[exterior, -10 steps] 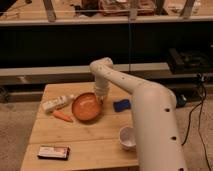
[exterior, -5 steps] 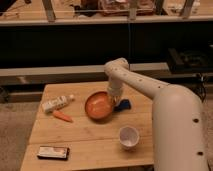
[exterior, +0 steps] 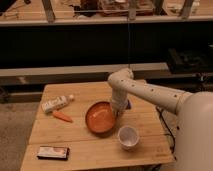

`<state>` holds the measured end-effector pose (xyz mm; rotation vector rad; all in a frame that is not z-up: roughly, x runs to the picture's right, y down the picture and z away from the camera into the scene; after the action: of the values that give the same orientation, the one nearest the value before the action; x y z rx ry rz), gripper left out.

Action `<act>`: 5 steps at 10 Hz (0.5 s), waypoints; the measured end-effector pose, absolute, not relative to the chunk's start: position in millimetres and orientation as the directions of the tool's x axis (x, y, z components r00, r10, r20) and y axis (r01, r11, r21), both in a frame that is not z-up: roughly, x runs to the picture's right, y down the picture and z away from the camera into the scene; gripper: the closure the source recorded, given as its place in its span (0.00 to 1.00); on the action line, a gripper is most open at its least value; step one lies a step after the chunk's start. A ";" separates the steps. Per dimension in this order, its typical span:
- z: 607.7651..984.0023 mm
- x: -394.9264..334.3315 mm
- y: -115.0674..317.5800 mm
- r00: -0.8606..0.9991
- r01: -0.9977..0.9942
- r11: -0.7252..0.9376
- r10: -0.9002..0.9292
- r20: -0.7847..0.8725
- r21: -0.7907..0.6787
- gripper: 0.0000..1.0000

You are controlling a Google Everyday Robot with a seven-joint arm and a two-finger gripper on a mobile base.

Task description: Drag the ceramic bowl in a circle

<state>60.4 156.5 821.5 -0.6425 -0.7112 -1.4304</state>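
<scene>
Around the ceramic bowl (exterior: 101, 117), on the wooden table (exterior: 75, 145): just off its lower right rim, a small white cup (exterior: 128, 137), upright, near but apart from it. To the left, an orange carrot-like piece (exterior: 62, 116), lying flat, close to the rim without touching. Further up and left, a white bottle (exterior: 57, 103) on its side, just beside the carrot-like piece. Near the front left corner, a dark flat box (exterior: 52, 152) with a pale label, well apart from the bowl. Behind the wrist, a sliver of something blue (exterior: 128, 105), mostly hidden by the arm.

As for the bowl: wide, shallow, glossy orange-brown, upright, a little right of the table's middle, between the carrot-like piece and the cup.

Reaching in from the right, across the table's far right part: the white arm (exterior: 150, 92), slanting up and left to a rounded joint above the far side, then turned straight down. At its tip, the gripper (exterior: 118, 112), pointing downward and meeting the bowl's right rim. The jaws are closed on that rim. Filling the lower right corner, the robot's bulky white body (exterior: 196, 135), beside the table's right edge.
</scene>
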 end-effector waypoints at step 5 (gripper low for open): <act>841.4 -16.8 163.3 -0.207 0.974 -0.057 -0.618 0.759 0.220 0.95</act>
<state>-16.8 163.3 841.4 -0.5679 -0.8566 -1.6007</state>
